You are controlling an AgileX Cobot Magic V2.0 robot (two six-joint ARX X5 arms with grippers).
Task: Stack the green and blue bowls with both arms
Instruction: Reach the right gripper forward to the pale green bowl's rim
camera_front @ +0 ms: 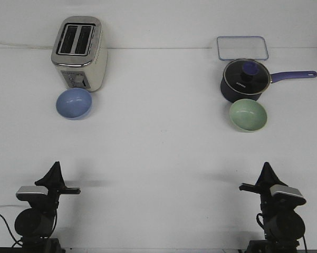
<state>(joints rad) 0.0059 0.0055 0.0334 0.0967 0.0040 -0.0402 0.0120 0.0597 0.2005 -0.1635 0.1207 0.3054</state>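
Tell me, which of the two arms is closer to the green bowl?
The right. The right gripper sits almost straight below the green bowl, while the left gripper is far across the table, under the blue bowl.

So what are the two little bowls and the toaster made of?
The blue bowl and green bowl look like glazed ceramic or maybe hard plastic: smooth, plain and a bit shiny. The toaster seems to have a shiny metal top, which reflects light, over a cream body, painted metal or plastic.
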